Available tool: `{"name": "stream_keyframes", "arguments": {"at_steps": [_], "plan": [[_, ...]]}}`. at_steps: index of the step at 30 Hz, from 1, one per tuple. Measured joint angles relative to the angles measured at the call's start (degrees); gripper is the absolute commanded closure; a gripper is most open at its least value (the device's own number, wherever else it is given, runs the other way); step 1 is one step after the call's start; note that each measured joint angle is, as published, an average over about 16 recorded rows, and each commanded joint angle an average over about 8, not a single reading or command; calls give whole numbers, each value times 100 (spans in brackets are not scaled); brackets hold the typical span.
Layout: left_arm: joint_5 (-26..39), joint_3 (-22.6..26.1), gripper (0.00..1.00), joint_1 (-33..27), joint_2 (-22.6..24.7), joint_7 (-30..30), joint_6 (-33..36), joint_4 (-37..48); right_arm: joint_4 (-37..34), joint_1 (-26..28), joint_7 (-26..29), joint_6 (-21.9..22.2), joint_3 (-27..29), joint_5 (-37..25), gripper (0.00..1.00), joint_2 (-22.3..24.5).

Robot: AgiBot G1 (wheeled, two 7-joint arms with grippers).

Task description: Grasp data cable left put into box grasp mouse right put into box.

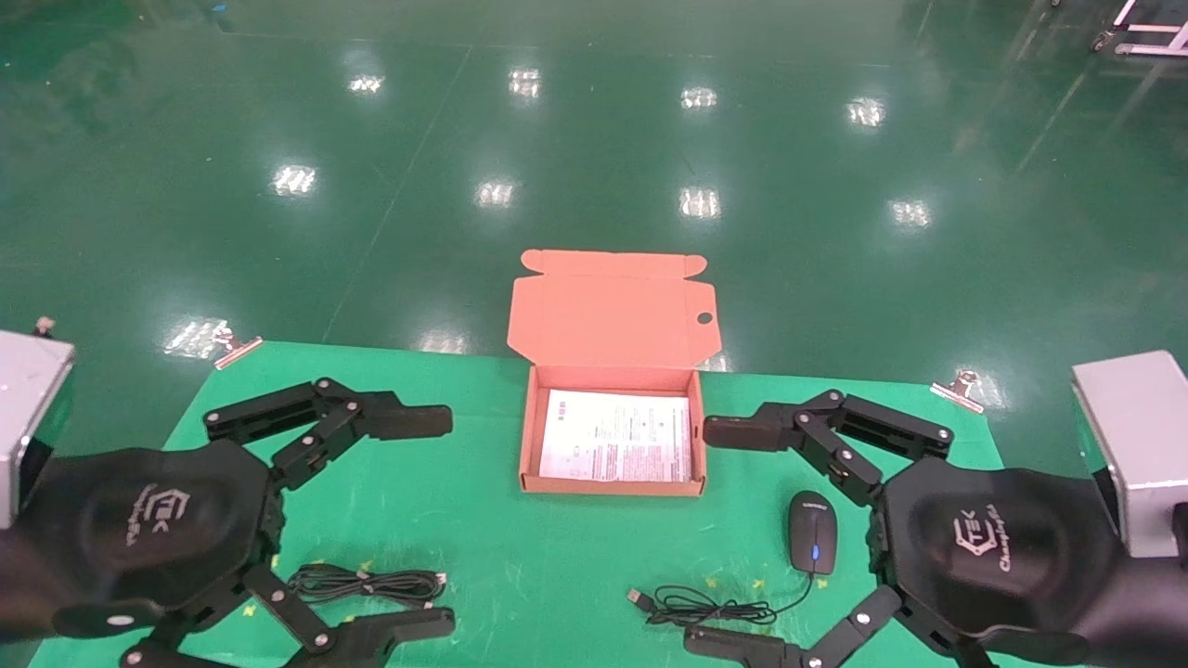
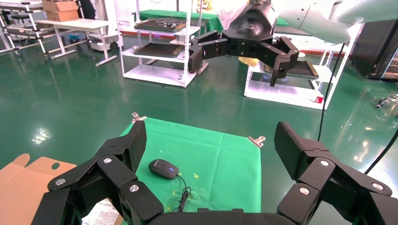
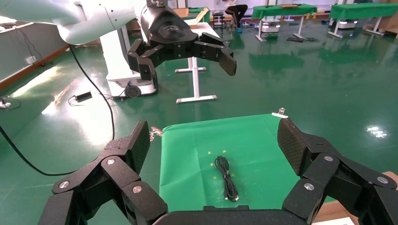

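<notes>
We see a bench draped in matt green cloth (image 1: 520,557), held by small metal clips (image 1: 956,385). On it, the shallow orange-brown cardboard box (image 1: 529,436) looks matt, with a white printed paper sheet (image 1: 617,434) inside. Beside the box lie the smooth black plastic oval mouse (image 1: 812,532) and the thin black rubbery data cable (image 1: 367,584). The floor (image 1: 594,139) beyond the box is glossy green.
</notes>
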Motion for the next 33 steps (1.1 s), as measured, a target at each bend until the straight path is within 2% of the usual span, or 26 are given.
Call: {"name": "stream_keyframes", "arguments": {"at_steps": [7, 13, 18, 24, 33], "plan": [[188, 101, 0, -118, 22, -21, 49, -43, -2, 64, -16, -13, -42, -121, 0, 3], [676, 363, 0, -430, 71, -149, 154, -103, 102, 402, -118, -134, -272, -706, 0, -10], [1340, 724, 0, -828, 166, -292, 254, -155, 228, 941, -325, -284, -714, -1584, 0, -92], [2384, 1306, 0, -1398, 379, -427, 339, -213, 356, 1729, -704, -421, -1515, -2836, 0, -276], [4116, 2257, 0, -2121, 861, -443, 268, -284, 412, 2507, -1348, -302, -2769, -4542, 0, -632]]}}
